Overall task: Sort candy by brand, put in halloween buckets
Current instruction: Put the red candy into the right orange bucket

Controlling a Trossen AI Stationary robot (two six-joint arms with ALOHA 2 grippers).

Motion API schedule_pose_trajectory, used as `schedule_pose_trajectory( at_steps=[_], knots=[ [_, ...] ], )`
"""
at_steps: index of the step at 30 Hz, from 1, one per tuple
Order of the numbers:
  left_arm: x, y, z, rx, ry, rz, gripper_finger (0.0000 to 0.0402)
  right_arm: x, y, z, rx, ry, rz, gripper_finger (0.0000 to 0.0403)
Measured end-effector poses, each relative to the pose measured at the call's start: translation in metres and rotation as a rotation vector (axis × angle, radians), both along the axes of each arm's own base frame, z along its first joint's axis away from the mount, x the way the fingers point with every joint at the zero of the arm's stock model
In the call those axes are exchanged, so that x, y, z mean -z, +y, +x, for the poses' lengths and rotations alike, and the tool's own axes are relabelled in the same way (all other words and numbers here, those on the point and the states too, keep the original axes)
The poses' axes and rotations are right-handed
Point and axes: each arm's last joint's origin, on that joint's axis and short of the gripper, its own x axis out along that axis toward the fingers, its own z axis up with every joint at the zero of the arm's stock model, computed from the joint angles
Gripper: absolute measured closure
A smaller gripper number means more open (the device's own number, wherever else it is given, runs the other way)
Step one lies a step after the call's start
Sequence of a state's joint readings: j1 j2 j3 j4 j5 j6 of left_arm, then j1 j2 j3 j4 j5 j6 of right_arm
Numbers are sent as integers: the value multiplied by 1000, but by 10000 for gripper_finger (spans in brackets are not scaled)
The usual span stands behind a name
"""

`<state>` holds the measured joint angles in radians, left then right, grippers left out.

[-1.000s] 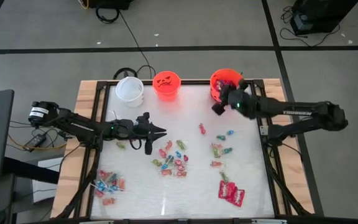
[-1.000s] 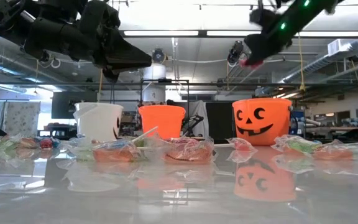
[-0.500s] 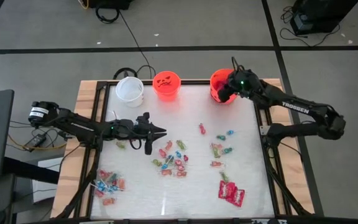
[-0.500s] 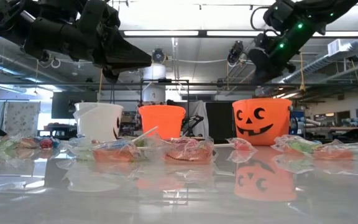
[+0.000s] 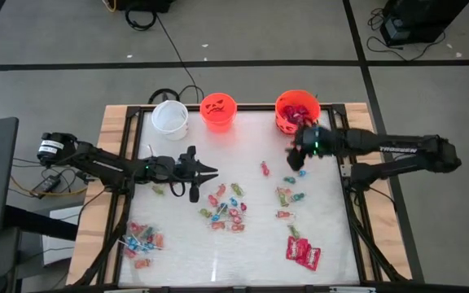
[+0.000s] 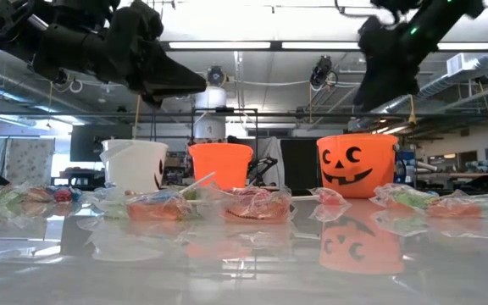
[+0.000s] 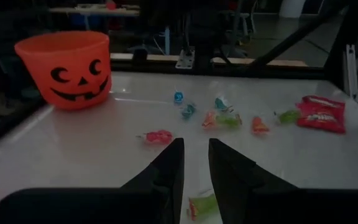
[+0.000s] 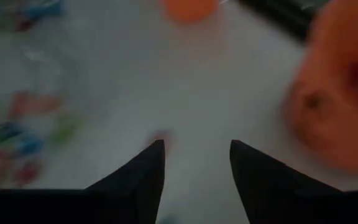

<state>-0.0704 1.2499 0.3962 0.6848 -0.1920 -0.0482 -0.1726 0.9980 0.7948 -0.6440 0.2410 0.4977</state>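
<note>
One delivery is looking finished: your right claw (image 5: 298,152), which a second ago was hanging over the larger orange plastic jack-o'-lantern pail (image 5: 296,111) at the far right of the surface (image 5: 251,252) with something red pinched in it, is now swinging back over the open surface just beside that pail, its fingers spread and nothing between them in the right wrist view. You are seeing red packets lying inside that pail, so the piece has most likely dropped there. Your left claw (image 5: 204,172) is hanging where it was near the middle-left, fingers nearly together on nothing. Most of the wrapped candy is still waiting: the mixed cluster of small coloured sweets (image 5: 225,210), the shiny red rectangular packets (image 5: 304,252) near the front right, and the loose pieces near your right claw. The white round pail (image 5: 169,115) and the smaller orange pail (image 5: 217,110) are showing no candy that you can make out.
</note>
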Motion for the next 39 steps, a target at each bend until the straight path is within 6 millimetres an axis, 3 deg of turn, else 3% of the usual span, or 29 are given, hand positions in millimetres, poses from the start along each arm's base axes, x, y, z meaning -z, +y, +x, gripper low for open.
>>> schedule_pose_trajectory(
  at_steps=[10, 21, 24, 31, 39],
  knots=[
    [-6, 10, 1, -53, -51, 65, 321, 13, 97, -4, -114, 45, 365, 239],
    [-10, 15, 1, -84, -87, 66, 321, 63, 183, -9, -27, 409, 698, 241],
    [-9, 15, 1, -84, -87, 65, 321, 76, 204, -7, -39, 431, 742, 241],
    [-9, 15, 1, -84, -87, 65, 321, 98, 231, 9, -67, 316, 767, 241],
    [-9, 15, 1, -85, -87, 66, 321, 128, 238, 14, -35, 436, 747, 241]
  ],
)
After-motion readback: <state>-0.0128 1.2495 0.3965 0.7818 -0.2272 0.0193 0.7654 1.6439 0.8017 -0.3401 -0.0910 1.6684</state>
